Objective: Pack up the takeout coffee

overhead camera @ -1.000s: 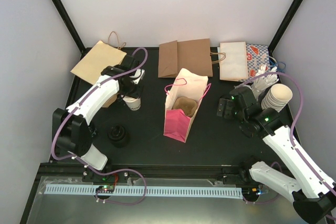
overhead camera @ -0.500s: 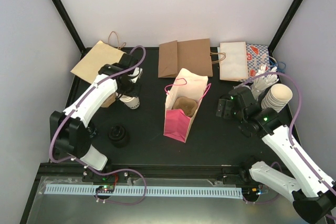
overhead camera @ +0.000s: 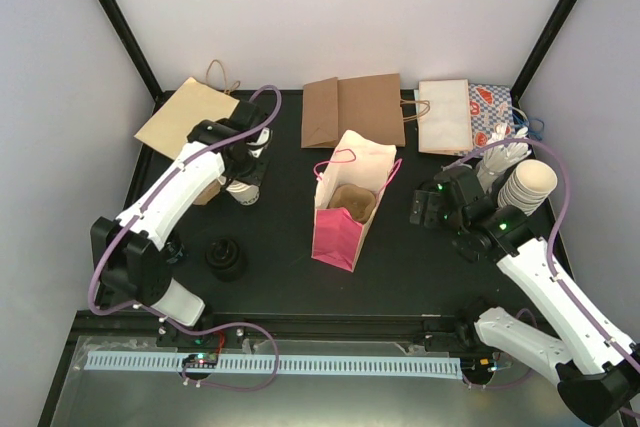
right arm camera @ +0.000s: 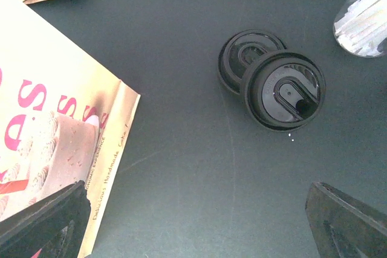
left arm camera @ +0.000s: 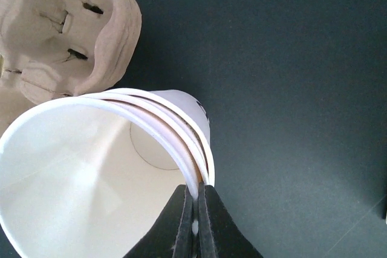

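Left arm [overhead camera: 172, 195]: the long segments are being covered by white shells, and the joints are being housed in black.
Right arm [overhead camera: 548, 287]: the same white shells and black joint housings are being shown.
Cables: a purple cable [overhead camera: 266, 89] is being run in loose loops along the left arm, and a second purple cable [overhead camera: 574, 187] along the right arm.
Lights: small green lights [overhead camera: 503, 212] are being displayed on the right arm's black housings.
Left gripper [left arm camera: 196, 209]: slim black fingers [left arm camera: 179, 229], tapering to thin tips, are being shown.
Right gripper [overhead camera: 428, 205]: broad matte black wedge fingers [right arm camera: 47, 222] are being shown at the wrist view's lower corners.
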{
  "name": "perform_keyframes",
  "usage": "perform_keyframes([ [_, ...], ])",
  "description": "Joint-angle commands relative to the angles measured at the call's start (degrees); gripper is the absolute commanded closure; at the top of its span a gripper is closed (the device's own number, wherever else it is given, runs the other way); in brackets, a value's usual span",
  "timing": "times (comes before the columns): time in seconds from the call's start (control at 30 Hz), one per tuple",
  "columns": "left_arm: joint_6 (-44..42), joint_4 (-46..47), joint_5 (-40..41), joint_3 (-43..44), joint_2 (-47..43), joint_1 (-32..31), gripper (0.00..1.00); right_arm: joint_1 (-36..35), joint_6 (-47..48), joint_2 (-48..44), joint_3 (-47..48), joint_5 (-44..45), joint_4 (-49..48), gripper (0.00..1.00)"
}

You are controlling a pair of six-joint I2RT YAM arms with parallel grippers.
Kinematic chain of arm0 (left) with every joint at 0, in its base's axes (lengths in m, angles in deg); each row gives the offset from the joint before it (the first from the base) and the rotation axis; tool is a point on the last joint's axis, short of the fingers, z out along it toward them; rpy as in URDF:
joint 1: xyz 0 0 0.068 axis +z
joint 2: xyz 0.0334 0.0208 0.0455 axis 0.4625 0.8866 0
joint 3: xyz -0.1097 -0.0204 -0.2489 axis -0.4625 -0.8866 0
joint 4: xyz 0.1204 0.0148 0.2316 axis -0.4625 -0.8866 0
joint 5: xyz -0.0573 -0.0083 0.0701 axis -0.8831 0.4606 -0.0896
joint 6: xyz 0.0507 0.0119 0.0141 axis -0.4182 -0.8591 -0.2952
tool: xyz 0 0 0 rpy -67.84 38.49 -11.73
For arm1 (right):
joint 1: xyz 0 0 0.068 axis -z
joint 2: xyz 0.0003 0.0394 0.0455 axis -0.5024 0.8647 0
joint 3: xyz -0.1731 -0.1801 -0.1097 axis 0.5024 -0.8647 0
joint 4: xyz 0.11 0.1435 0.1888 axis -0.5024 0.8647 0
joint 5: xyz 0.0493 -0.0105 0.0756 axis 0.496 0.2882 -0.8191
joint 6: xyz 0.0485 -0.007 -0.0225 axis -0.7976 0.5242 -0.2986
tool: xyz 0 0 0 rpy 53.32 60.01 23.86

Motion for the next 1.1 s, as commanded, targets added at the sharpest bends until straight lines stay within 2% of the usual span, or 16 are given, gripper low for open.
perform_keyframes([
  [0.0, 0.72, -1.45, 1.06, 2.71, -1.07, -1.54, 0.98, 0.31, -0.48, -0.13, -0.57, -0.44, -0.93, 0.0],
  [0.1, 0.14, -0.21, -2.54, 2.33, -1.2, -1.57, 0.98, 0.27, -0.44, -0.22, -0.42, -0.53, -0.89, 0.0],
  [0.3, 2.33, -4.64, 9.6, 3.91, 1.68, -4.1, 0.98, 0.31, -0.39, -0.67, -0.64, -0.36, -0.55, 0.0],
  [0.5, 1.02, -1.92, 1.31, 2.66, 0.71, -4.15, 0.98, 0.34, -0.39, -0.8, -0.91, -0.56, -0.71, 0.0],
  [0.83, -0.06, -2.72, -1.58, 2.17, 2.74, -4.31, 0.98, 0.34, 0.05, -0.71, -0.68, -0.52, -0.68, 0.0],
  [1.0, 3.02, -5.98, 10.26, 3.13, 3.49, -4.41, 0.98, 0.31, 0.38, -0.69, -0.6, -0.72, -0.71, 0.0],
  [1.07, 2.57, -7.05, 10.05, 3.79, 4.21, -4.73, 0.98, 0.36, 0.55, -0.79, -0.71, -0.57, -0.74, 0.0],
])
